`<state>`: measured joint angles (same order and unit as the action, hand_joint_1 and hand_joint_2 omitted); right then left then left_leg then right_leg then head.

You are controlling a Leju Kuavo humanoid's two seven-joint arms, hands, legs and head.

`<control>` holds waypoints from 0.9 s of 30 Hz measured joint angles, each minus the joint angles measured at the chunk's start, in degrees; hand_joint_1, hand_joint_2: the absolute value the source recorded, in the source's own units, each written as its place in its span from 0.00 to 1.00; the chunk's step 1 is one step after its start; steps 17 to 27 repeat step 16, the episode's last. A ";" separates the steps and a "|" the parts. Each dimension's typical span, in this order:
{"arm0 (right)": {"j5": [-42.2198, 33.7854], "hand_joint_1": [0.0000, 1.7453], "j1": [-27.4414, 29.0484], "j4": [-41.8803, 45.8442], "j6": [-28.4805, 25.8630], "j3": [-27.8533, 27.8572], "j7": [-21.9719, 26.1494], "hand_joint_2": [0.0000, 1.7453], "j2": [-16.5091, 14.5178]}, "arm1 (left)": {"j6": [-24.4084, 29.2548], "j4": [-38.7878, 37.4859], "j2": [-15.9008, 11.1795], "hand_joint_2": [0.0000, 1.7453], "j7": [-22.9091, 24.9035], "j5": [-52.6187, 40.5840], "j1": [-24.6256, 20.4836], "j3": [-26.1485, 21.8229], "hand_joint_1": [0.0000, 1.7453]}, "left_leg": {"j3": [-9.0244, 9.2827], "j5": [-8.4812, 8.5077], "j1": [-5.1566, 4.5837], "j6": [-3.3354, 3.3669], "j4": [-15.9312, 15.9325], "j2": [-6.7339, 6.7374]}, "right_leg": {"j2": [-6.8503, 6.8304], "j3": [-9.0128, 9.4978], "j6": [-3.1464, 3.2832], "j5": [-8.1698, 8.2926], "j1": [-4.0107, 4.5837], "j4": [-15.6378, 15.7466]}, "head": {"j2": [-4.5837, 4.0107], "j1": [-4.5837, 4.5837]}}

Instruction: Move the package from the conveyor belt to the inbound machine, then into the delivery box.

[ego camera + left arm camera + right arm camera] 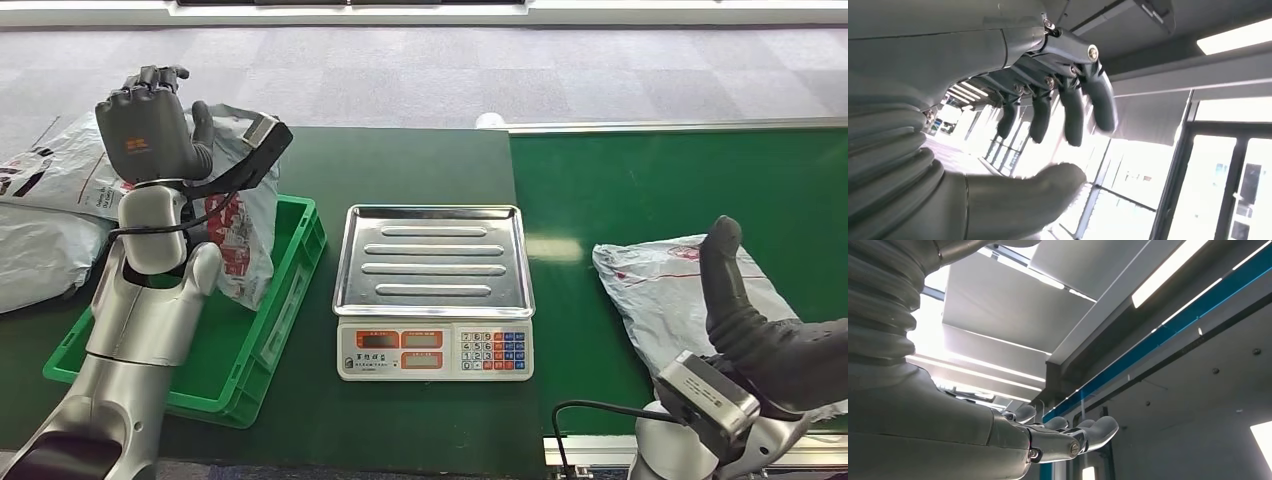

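Note:
A grey plastic package point(668, 290) with red print lies on the green conveyor belt point(680, 180) at the right. My right hand point(765, 345) is held upright at the package's near edge with its thumb raised, holding nothing; in the right wrist view the right hand point(1048, 440) has its fingers stretched out toward the ceiling. A second package point(238, 225), white with red print, stands tilted in the green delivery box point(262, 345). My left hand point(150, 130) is raised above that box, back toward me. In the left wrist view the left hand point(998, 65) has fingers and thumb apart and holds nothing.
The weighing scale point(435, 350) with its bare steel tray point(433, 215) sits in the middle of the dark green table. More grey bags point(45, 215) lie heaped at the left, behind the box. A metal rail point(680, 126) borders the belt's far side.

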<state>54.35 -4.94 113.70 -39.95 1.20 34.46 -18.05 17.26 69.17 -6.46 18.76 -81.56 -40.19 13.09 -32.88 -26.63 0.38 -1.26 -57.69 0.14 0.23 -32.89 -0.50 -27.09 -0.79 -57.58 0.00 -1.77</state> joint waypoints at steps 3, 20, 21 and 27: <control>0.47 0.00 0.01 0.00 0.00 0.00 -0.15 1.00 0.00 | -0.94 -2.81 -0.48 0.00 1.87 -0.01 -1.43 1.38 0.00 | 0.00 0.00 0.00 0.00 0.00 0.00 | 0.00 0.02 0.00 0.00 -0.01 0.00 | 0.00 0.00; 1.36 0.00 0.43 0.00 0.00 0.04 -0.34 1.00 0.01 | 3.28 -12.57 -1.61 0.00 4.15 -0.01 -4.05 5.27 0.00 | 0.01 0.01 0.00 0.01 0.00 0.01 | 0.01 0.01 0.01 0.03 0.01 -0.01 | 0.00 0.00; 1.36 0.00 0.43 0.00 0.00 0.04 -0.34 1.00 0.01 | 3.28 -12.57 -1.61 0.00 4.15 -0.01 -4.05 5.27 0.00 | 0.01 0.01 0.00 0.01 0.00 0.01 | 0.01 0.01 0.01 0.03 0.01 -0.01 | 0.00 0.00; 1.36 0.00 0.43 0.00 0.00 0.04 -0.34 1.00 0.01 | 3.28 -12.57 -1.61 0.00 4.15 -0.01 -4.05 5.27 0.00 | 0.01 0.01 0.00 0.01 0.00 0.01 | 0.01 0.01 0.01 0.03 0.01 -0.01 | 0.00 0.00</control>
